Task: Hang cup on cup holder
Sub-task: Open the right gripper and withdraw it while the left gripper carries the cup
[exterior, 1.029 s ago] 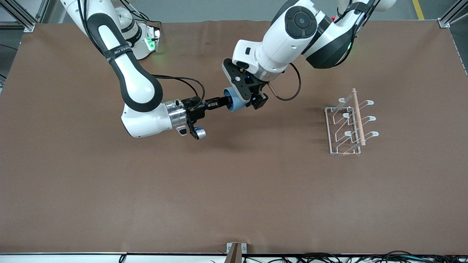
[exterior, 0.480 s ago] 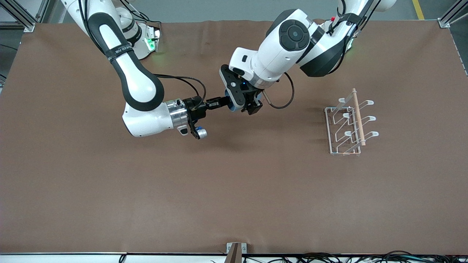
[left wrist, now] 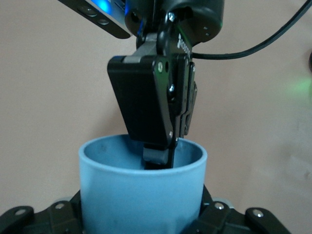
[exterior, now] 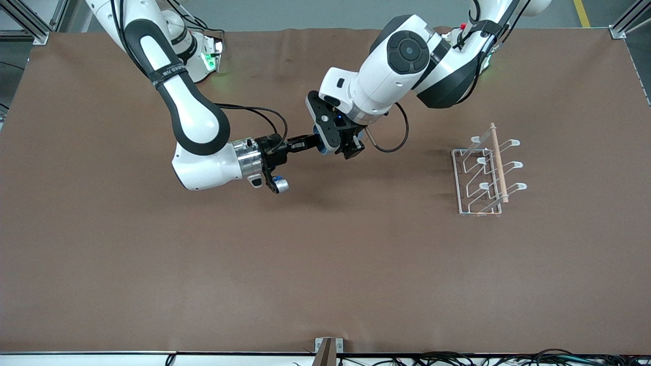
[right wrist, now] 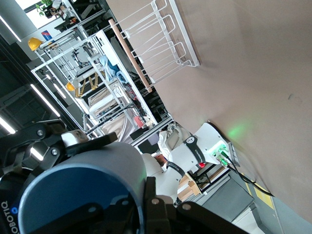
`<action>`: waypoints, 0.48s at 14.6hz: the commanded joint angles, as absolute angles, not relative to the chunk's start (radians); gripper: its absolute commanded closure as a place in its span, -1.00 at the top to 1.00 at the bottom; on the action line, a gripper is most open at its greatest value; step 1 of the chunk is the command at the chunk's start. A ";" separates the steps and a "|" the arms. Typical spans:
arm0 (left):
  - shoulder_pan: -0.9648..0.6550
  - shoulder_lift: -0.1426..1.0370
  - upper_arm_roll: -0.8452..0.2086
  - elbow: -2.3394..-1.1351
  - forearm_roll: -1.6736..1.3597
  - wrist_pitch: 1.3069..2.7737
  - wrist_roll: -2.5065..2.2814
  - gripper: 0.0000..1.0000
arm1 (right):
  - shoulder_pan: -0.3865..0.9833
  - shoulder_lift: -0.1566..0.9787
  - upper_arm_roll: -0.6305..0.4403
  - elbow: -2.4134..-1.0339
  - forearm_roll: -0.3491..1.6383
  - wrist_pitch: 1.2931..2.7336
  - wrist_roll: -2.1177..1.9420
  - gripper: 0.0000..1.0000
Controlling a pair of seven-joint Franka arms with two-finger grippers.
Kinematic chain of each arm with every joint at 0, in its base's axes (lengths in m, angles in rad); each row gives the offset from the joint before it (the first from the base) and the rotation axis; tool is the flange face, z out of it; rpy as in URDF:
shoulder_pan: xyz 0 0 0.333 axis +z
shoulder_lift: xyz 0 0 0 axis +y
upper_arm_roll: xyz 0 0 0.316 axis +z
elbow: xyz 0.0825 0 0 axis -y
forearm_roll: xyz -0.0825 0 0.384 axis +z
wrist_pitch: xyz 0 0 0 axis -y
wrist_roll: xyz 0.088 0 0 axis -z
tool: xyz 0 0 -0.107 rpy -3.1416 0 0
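Observation:
The light blue cup (exterior: 320,147) is held in the air over the middle of the table, mostly hidden between the two hands. My right gripper (exterior: 311,143) is shut on the cup's rim, one finger inside and one outside, as the left wrist view (left wrist: 159,155) shows. My left gripper (exterior: 339,146) sits around the cup's body (left wrist: 141,190), its fingers against both sides. In the right wrist view the cup's inside (right wrist: 73,200) fills the corner beside my right gripper (right wrist: 146,207). The white wire cup holder (exterior: 480,175) stands toward the left arm's end of the table.
The cup holder's wooden rod (exterior: 498,162) runs along its top, and its prongs hold nothing. The rack also shows in the right wrist view (right wrist: 161,44). A brown mat (exterior: 325,264) covers the table.
Over the last second my left gripper moved onto the cup, covering most of it. Both arms have stayed nearly still in the last half second.

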State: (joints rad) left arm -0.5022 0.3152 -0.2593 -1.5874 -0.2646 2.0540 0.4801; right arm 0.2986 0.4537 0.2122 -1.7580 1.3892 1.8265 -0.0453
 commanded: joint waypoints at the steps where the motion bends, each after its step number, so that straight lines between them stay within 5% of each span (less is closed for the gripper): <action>1: -0.491 0.298 -0.258 -1.608 -0.268 1.987 0.486 -0.41 | 0.255 0.390 0.219 -1.770 1.394 1.813 -0.008 1.00; 7: -0.419 0.258 -0.248 -1.568 -0.107 1.789 0.492 -0.67 | 0.105 0.256 0.213 -1.747 0.989 1.795 0.280 1.00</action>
State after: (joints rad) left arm -0.4275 0.2901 -0.2447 -1.5771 -0.1901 1.8602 0.4899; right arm 0.1614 0.3213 0.2057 -1.7190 1.0876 1.8038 0.2112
